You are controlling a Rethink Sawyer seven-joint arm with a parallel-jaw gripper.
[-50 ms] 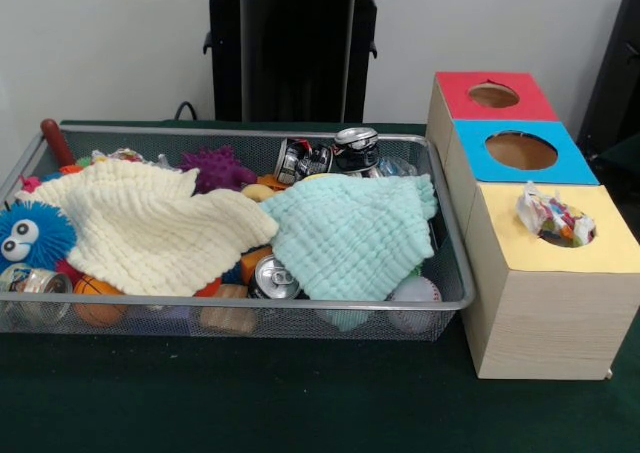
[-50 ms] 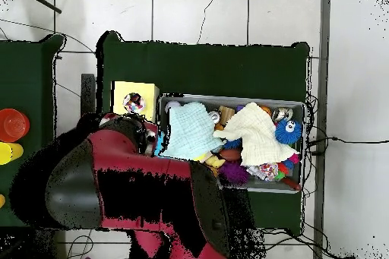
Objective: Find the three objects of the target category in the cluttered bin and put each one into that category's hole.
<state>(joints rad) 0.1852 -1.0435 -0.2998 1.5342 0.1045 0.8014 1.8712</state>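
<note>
From across the bench [image 1: 300,403], covered in dark green, a wire mesh bin [image 1: 455,303] sits packed with clutter. A cream cloth [image 1: 150,228] and a pale mint cloth [image 1: 350,233] are draped over most of the heap. Around them show a blue fuzzy toy with googly eyes [image 1: 30,235], a purple spiky toy [image 1: 215,168], two crushed drink cans [image 1: 325,155] against the far wall, another can [image 1: 272,278] end-on at the near wall, a small orange ball [image 1: 95,298] and a white ball [image 1: 415,298]. Just to the right of the bin stands a wooden box with three round holes, its tops coloured red [image 1: 490,95], blue [image 1: 520,151] and yellow [image 1: 560,235]. A crinkled clear wrapper with coloured bits [image 1: 550,216] sticks out of the yellow hole. My arm does not enter this view.

From overhead, my red and black arm [image 2: 137,187] fills the lower left and covers the red and blue tops. Only the yellow top [image 2: 121,93] is visible, the wrapper [image 2: 134,103] in its hole. The bin [image 2: 304,123] lies beside it, the mint cloth [image 2: 190,131] nearest the box, the cream cloth [image 2: 254,134] and blue toy [image 2: 287,131] beyond. My claw is hidden under the arm, so I cannot tell whether it is spread or pressed together.
</note>
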